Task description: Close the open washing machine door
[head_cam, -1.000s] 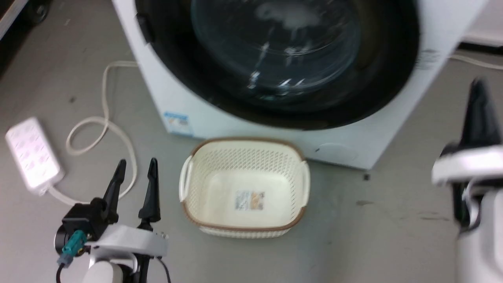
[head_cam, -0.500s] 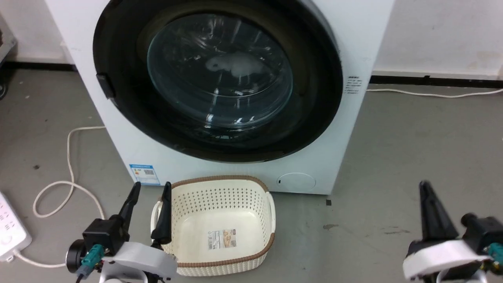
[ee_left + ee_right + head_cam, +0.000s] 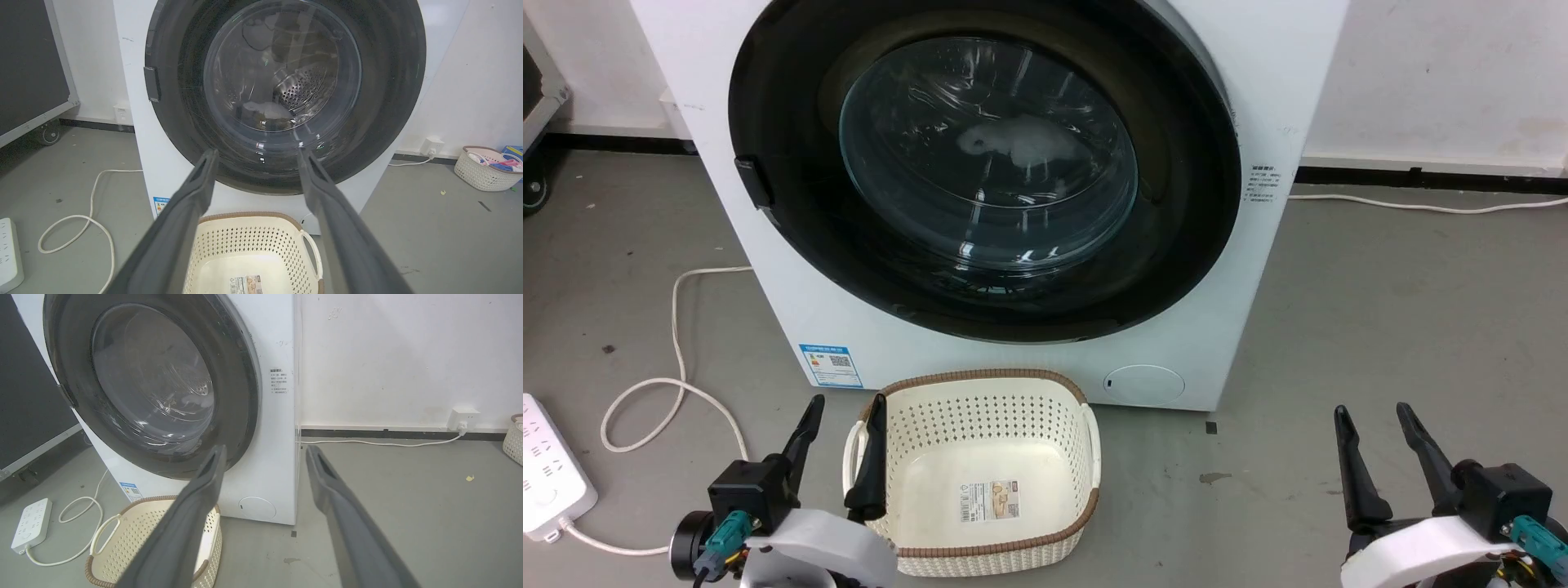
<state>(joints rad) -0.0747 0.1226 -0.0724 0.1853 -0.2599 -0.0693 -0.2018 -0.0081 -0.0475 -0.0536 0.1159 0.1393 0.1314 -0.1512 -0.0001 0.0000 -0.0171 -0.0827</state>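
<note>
The washing machine door (image 3: 984, 163), round and black-rimmed with bulging clear glass, lies shut against the front of the white washing machine (image 3: 1192, 343) (blue sticker low on its left).

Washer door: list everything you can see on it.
The washing machine door is a round panel: wide glossy black rim, bulging clear glass bowl, steel drum visible through it. A dark handle sits on its left edge. It looks shut flush against the white washing machine. Left gripper and right gripper hang clear of it.
</note>
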